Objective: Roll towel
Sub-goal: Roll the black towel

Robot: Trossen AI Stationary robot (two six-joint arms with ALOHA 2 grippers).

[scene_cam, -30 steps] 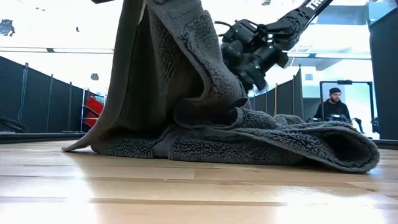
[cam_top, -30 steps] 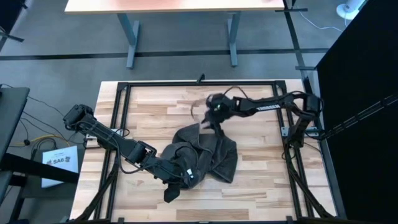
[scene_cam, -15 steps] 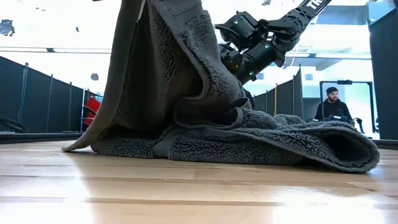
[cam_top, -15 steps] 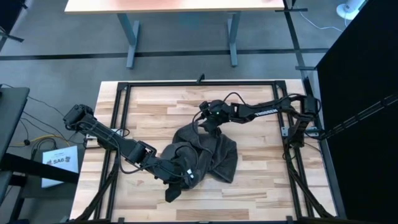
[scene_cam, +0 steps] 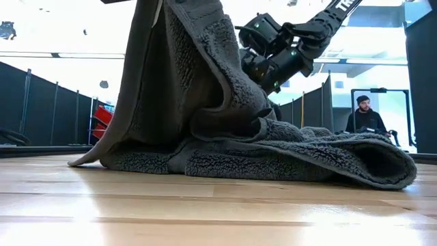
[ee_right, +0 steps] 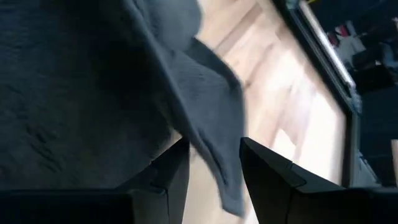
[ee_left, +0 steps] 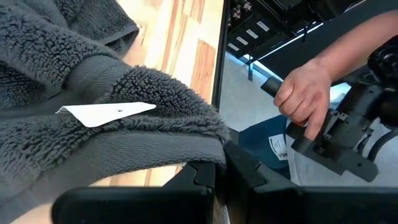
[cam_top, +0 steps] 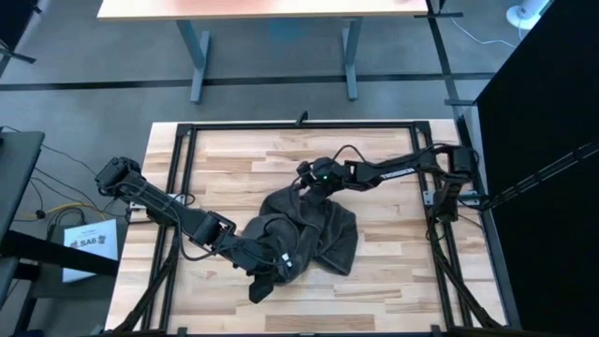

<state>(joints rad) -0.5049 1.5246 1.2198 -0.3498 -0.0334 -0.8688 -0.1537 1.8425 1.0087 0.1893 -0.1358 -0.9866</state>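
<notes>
The dark charcoal-grey terry-cloth towel (cam_top: 304, 234) lies crumpled just below the middle of the high view, on a pale wooden plank tabletop (cam_top: 225, 164) edged by a black metal frame (cam_top: 309, 124). In the low view the towel (scene_cam: 225, 147) fills the centre, one part lifted up out of the top of the frame, the rest heaped on the glossy wood (scene_cam: 205, 212).

The left gripper (cam_top: 281, 267) sits at the lower left of the towel in the high view, its fingers pinched onto the towel's hemmed edge. The left wrist view shows that edge and a small white tag (ee_left: 106, 112) just above the clamped dark fingers (ee_left: 205, 180).

The right gripper (cam_top: 314, 178) reaches in from the right side of the high view to the towel's upper edge. In the right wrist view its fingers (ee_right: 264, 171) stand moderately apart, with a fold of towel (ee_right: 205, 118) hanging between them.

Beyond the table lie a grey floor (cam_top: 281, 65) and a second wooden tabletop on grey legs (cam_top: 271, 9) at the top of the high view. In the low view, dark partition panels (scene_cam: 41, 102) line the bright room, and a person (scene_cam: 366, 116) stands at the right. In the left wrist view a person's hand (ee_left: 308, 96) grips a black device at the right.
</notes>
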